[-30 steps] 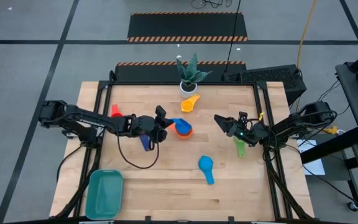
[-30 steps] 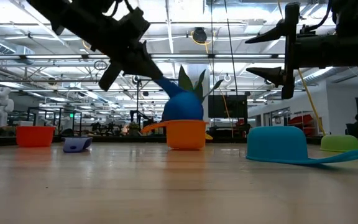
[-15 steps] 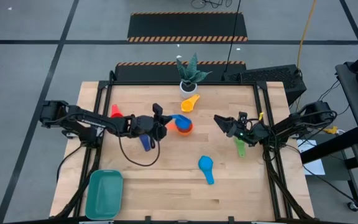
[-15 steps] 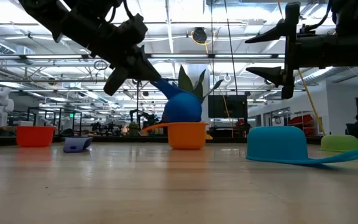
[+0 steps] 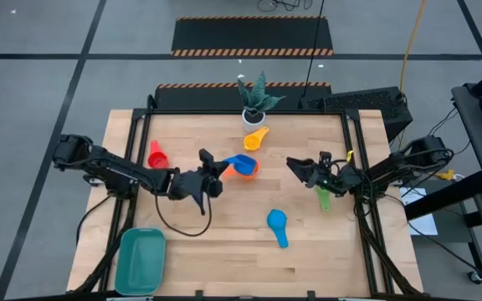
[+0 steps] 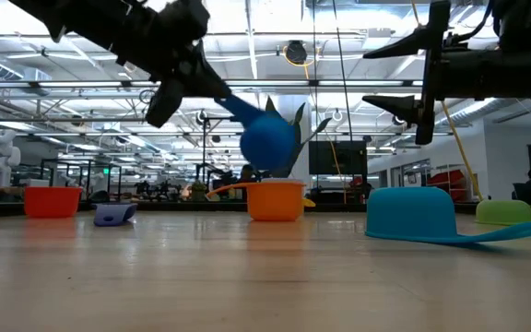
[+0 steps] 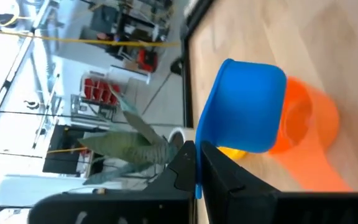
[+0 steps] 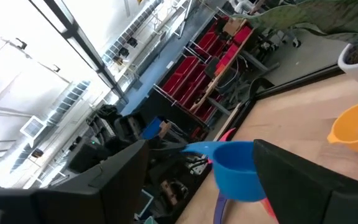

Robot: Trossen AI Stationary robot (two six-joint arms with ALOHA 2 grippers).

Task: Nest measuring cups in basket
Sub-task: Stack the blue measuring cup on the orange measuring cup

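My left gripper (image 5: 218, 170) is shut on a blue measuring cup (image 6: 267, 138), which hangs just above an orange cup (image 6: 276, 199) near the table's middle. A red cup (image 5: 156, 155) stands at the left, and a yellow one (image 5: 256, 138) lies by the far edge. A light-blue cup (image 5: 277, 224) lies mouth down toward the near side, a green one (image 5: 323, 198) at the right, and a small navy one (image 6: 113, 214) on the table. The teal basket (image 5: 141, 260) sits at the near left corner. My right gripper (image 5: 294, 165) hovers open at the right, holding nothing. My left gripper pinches the blue cup's flat handle (image 7: 197, 182) between its two fingers, near the handle's free end. The fingers come from the table's left, slanting slightly down, along the handle. The cup's bowl (image 7: 247, 106) is tilted and lifted clear of the orange cup (image 7: 308, 118).
A white pot with a green plant (image 5: 254, 105) stands at the far edge behind the yellow cup. A black cable (image 5: 182, 224) loops under the left arm. Bare wood lies between the basket and the light-blue cup.
My left gripper, still shut on the blue cup's handle, has risen a little and turned. The blue cup has risen out of the orange cup and tipped; the orange cup has stayed in place.
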